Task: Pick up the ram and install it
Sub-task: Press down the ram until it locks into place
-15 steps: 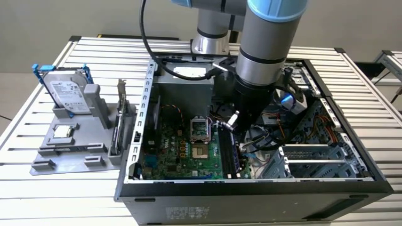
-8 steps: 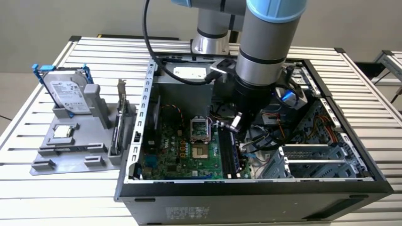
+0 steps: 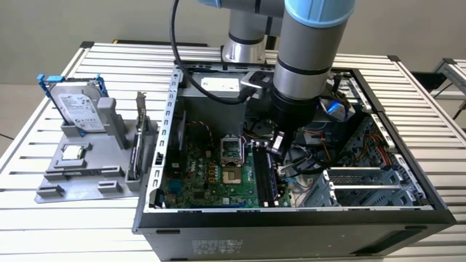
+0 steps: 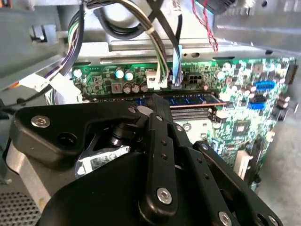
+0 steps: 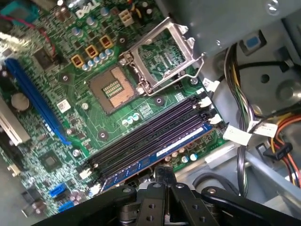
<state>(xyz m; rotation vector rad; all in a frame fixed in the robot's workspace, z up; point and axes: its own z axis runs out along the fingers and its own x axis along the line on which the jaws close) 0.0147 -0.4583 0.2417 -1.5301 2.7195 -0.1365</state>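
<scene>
Gripper (image 3: pixel 278 143): lowered inside the open computer case (image 3: pixel 174 87), over the memory slots just beside the processor socket (image 3: pixel 231 148) on the exterior view's right. Black fingers (image 5: pixel 163 176) pressed together in the first wrist view, tips directly above the ram (image 5: pixel 155 157) and apparently touching its top edge; no gap visible between them. Ram: blue stick standing on edge in the slot farthest from the processor socket, white label toward one end, parallel to the empty dark slots (image 5: pixel 150 132) between it and the socket. Same stick in the second wrist view (image 4: pixel 188 100), just beyond the gripper's fingertip (image 4: pixel 157 106); whether fully seated, cannot tell. Case contents: green motherboard (image 3: pixel 193 177), open metal socket frame, cable bundles (image 4: pixel 157 47), drive cage (image 3: pixel 364 185) well apart from the socket on the exterior view's right. Beside the case, on the exterior view's left, on the slatted bench (image 3: pixel 87 218): grey holder tray (image 3: pixel 80 180) carrying an upright hard drive (image 3: pixel 76 109) in a blue frame, a small square chip (image 3: pixel 73 153), and an expansion card (image 3: pixel 138 136) on edge. Exterior view alone gives the tray and bench; wrist views give the finer ram and slot detail.
</scene>
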